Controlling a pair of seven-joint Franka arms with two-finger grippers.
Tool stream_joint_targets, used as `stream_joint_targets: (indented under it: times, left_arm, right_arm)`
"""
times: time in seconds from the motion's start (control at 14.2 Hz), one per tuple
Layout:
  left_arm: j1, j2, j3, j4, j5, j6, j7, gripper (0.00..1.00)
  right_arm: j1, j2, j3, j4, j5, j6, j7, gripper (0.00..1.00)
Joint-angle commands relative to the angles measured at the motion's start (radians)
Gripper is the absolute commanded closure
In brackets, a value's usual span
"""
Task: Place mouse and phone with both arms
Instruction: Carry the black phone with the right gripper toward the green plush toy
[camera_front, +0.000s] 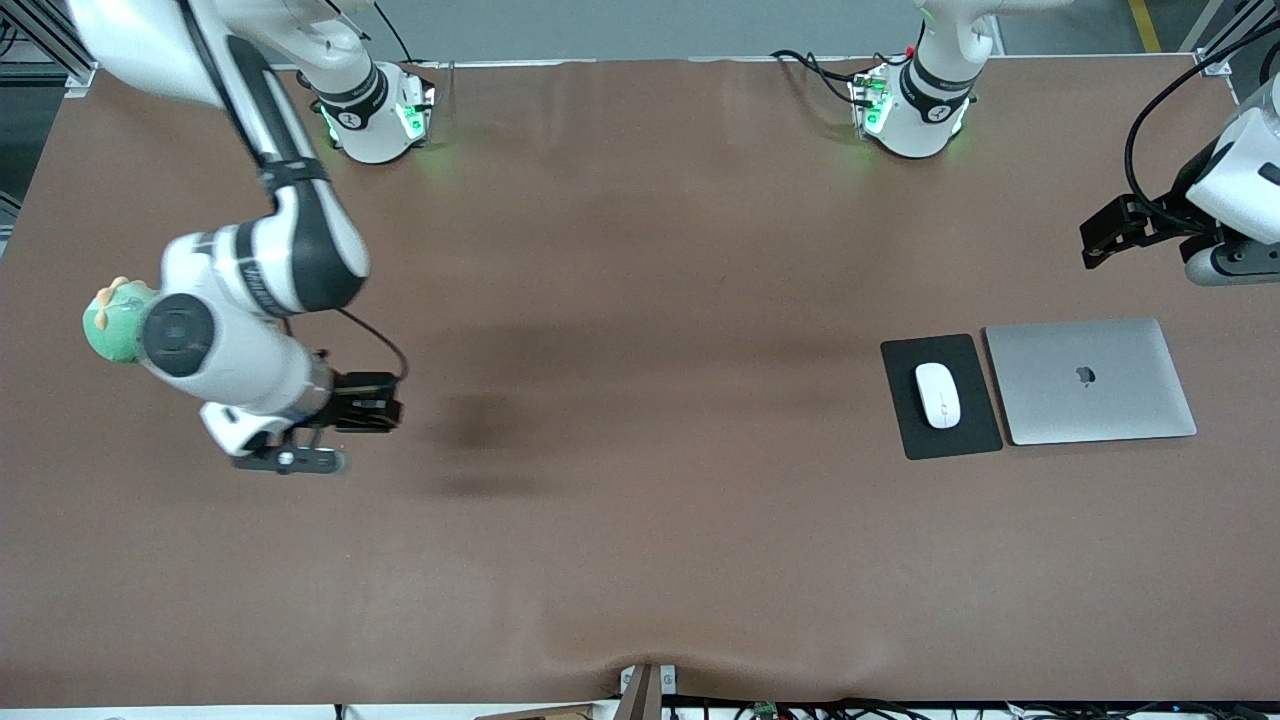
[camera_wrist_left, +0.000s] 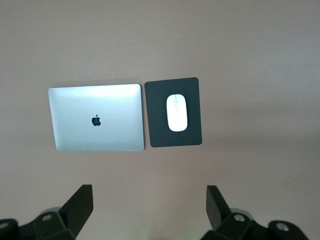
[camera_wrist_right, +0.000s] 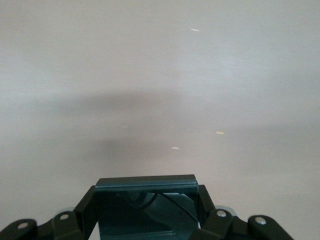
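Brown table (camera_front: 640, 500) bears mouse pad (camera_front: 905, 420), laptop (camera_front: 1090, 380).

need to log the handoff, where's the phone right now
The phone is clamped in the right gripper, up over bare table toward the right arm's end, away from the mouse on its mouse pad.

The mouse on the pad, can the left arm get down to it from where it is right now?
Probably yes. The left gripper hangs open and empty, nothing covers the mouse, and the laptop lies beside the mouse pad.
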Motion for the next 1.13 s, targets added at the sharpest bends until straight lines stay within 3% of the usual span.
stream_joint_targets:
  times: [0.0,0.21,0.56,0.7,0.99,1.06]
  left_arm:
    - [0.002,-0.024,0.005,-0.022,-0.038,-0.002,0.01,0.0]
    - [0.002,-0.025,0.008,-0.018,-0.049,-0.011,0.013,0.0]
    - [0.016,-0.039,0.01,-0.016,-0.05,-0.039,0.013,0.0]
    - [0.018,-0.047,0.012,-0.016,-0.049,-0.069,0.015,0.0]
    - [0.024,-0.05,0.01,-0.015,-0.049,-0.076,0.013,0.0]
    - [0.024,-0.05,0.01,-0.016,-0.049,-0.076,0.013,0.0]
  right_arm:
    - [-0.12,-0.047,0.022,-0.06,0.019,-0.022,-0.117,0.92]
    - [-0.235,-0.033,0.02,-0.058,0.006,-0.001,-0.247,0.95]
    - [-0.286,0.007,0.019,-0.081,-0.001,0.062,-0.33,0.97]
    - [-0.29,0.001,0.017,-0.132,-0.007,0.114,-0.349,0.97]
    - [-0.323,-0.001,0.017,-0.363,-0.017,0.408,-0.354,0.99]
    - [-0.327,0.001,0.017,-0.386,-0.015,0.417,-0.352,1.0]
